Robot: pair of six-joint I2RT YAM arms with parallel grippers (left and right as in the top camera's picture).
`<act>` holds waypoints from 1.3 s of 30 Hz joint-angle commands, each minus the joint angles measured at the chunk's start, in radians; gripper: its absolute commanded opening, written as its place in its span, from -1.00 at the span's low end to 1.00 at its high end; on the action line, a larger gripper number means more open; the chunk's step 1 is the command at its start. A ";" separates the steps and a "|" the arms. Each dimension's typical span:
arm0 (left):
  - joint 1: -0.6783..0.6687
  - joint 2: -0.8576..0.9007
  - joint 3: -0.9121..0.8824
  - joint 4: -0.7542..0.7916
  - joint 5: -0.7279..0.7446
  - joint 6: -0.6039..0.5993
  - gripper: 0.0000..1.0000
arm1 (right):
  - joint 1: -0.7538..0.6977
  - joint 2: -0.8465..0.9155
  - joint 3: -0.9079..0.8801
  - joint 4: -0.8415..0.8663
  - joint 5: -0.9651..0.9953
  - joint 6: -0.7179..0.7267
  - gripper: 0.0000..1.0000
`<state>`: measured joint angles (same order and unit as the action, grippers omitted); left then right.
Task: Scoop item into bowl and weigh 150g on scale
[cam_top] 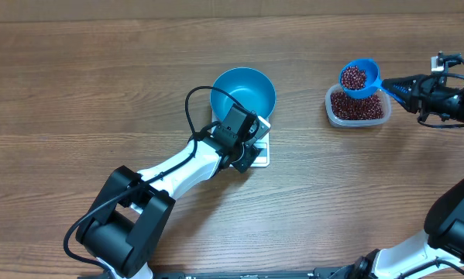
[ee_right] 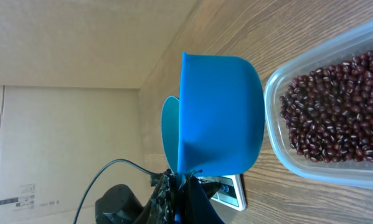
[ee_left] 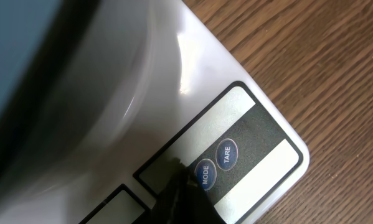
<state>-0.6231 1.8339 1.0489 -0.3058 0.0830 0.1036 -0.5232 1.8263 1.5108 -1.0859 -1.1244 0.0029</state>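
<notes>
The blue bowl (cam_top: 247, 89) stands on the white scale (cam_top: 262, 155) at mid-table, and its inside shows no beans. My left gripper (cam_top: 245, 159) is shut, with its dark tip (ee_left: 181, 190) down on the scale's front panel (ee_left: 261, 168), right beside the MODE button (ee_left: 205, 173). My right gripper (cam_top: 394, 87) is shut on the handle of a small blue scoop (cam_top: 360, 77). The scoop is partly filled with red-brown beans (cam_top: 354, 76) and hangs over the clear tub (cam_top: 358, 107). In the right wrist view the scoop (ee_right: 217, 112) fills the middle above my right gripper (ee_right: 187, 182).
The clear tub (ee_right: 279, 149) holds many more beans (ee_right: 335, 106) at the right. The left arm (cam_top: 177, 170) stretches from the near left edge to the scale, its black cable looping by the bowl. The TARE button (ee_left: 227, 153) sits next to MODE. Bare wooden table lies all around.
</notes>
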 commanded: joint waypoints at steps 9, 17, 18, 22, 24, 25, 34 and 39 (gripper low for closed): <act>-0.005 0.036 0.001 -0.003 -0.018 -0.014 -0.91 | -0.005 0.006 -0.006 0.004 -0.019 -0.016 -0.93; -0.005 0.038 0.001 0.000 -0.021 -0.019 -0.91 | -0.005 0.006 -0.006 0.004 -0.016 -0.020 -0.93; -0.005 0.041 0.001 0.000 -0.021 -0.019 -0.92 | -0.005 0.006 -0.006 0.004 -0.016 -0.020 -0.93; -0.005 0.043 0.001 0.000 -0.025 -0.023 -0.91 | -0.005 0.006 -0.006 0.004 -0.016 -0.020 -0.93; -0.005 0.043 0.001 0.000 -0.025 -0.023 -0.91 | -0.005 0.006 -0.006 0.004 -0.016 -0.020 -0.93; -0.005 0.043 0.001 0.000 -0.026 -0.023 -0.92 | -0.005 0.006 -0.006 0.004 -0.016 -0.020 -0.93; -0.005 0.044 0.001 -0.003 -0.027 -0.023 -0.91 | -0.005 0.006 -0.006 0.003 -0.009 -0.020 -0.93; -0.005 0.051 0.001 -0.005 -0.031 -0.023 -0.92 | -0.005 0.006 -0.006 0.003 -0.009 -0.019 -0.93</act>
<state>-0.6231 1.8378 1.0496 -0.3054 0.0807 0.1024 -0.5232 1.8263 1.5108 -1.0855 -1.1179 -0.0010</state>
